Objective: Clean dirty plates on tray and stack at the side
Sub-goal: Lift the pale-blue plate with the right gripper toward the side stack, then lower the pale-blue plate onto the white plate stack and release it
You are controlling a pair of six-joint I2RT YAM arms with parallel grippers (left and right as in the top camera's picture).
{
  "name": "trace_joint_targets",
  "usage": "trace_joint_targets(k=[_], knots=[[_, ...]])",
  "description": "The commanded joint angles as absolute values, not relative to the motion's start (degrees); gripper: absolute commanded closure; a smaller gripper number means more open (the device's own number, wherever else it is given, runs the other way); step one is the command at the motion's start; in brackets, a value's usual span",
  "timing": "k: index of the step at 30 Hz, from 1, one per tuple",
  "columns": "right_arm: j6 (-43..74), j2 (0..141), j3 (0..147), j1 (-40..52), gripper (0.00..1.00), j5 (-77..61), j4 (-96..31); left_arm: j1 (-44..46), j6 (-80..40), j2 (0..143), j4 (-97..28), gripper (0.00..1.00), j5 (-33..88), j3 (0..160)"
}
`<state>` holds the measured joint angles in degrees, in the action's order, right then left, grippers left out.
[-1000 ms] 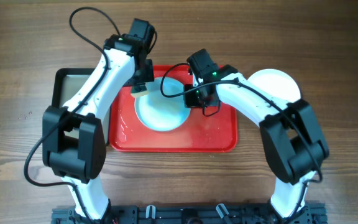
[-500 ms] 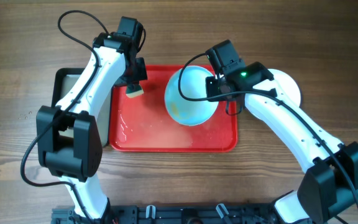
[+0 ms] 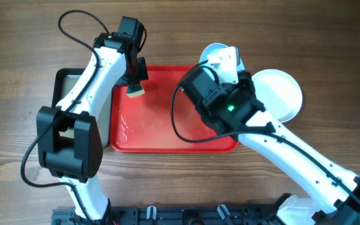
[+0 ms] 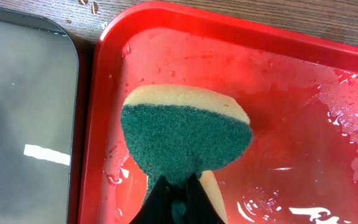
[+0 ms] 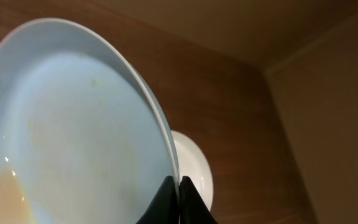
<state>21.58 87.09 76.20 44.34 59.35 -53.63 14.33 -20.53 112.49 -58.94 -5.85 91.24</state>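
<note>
One plate [image 5: 73, 137] hung tilted above the far right edge of the red tray [image 3: 142, 134], its rim clamped in the right gripper [image 5: 178, 185], while the left gripper [image 4: 178, 190] pinched a sponge [image 4: 185, 130] over its left end.

Right arm [image 3: 230, 106]: a second ago low over the middle of the tray [image 3: 149, 134]. It now stands high above the tray's right half, close under the overhead camera.

Plate [image 5: 73, 124]: a second ago flat on the tray's middle, half a second ago tilted over the right half. It is now lifted off and steeply on edge, its rim clamped in the right pincer [image 5: 179, 188], and from above the arm hides most of it. The tray floor where it lay is bare and wet.

Left pincer [image 4: 178, 186] with sponge [image 4: 185, 134]: still at the tray's far-left corner.
</note>
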Motion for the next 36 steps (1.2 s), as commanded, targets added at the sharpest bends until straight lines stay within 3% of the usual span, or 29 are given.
trace_joint_targets(k=[1, 7, 17, 26, 32, 36], knots=[[22.55, 86.78, 76.16, 45.32, 0.96, 65.60, -53.49, 14.17, -21.50, 112.46, -58.78, 0.96, -4.95, 91.72], [22.46, 86.78, 76.16, 45.32, 0.96, 62.92, -53.47, 14.17, -21.50, 112.46, -58.78, 0.96, -4.95, 91.72], [22.50, 88.86, 75.99, 42.24, 0.96, 30.22, -53.19, 14.17, -21.50, 112.46, -58.78, 0.96, -4.95, 91.72], [22.48, 105.93, 76.01, 35.27, 0.96, 5.91, -44.45, 14.17, -21.50, 112.46, -58.78, 0.96, -4.95, 91.72], [19.55, 112.31, 76.16, 27.77, 0.69, -9.72, -42.00, 14.17, -21.50, 112.46, -58.70, 0.96, -4.95, 91.72], [19.73, 115.94, 76.16, 25.06, 0.64, -16.93, -39.16, 14.17, -21.50, 112.46, -58.61, 0.96, -4.95, 91.72]])
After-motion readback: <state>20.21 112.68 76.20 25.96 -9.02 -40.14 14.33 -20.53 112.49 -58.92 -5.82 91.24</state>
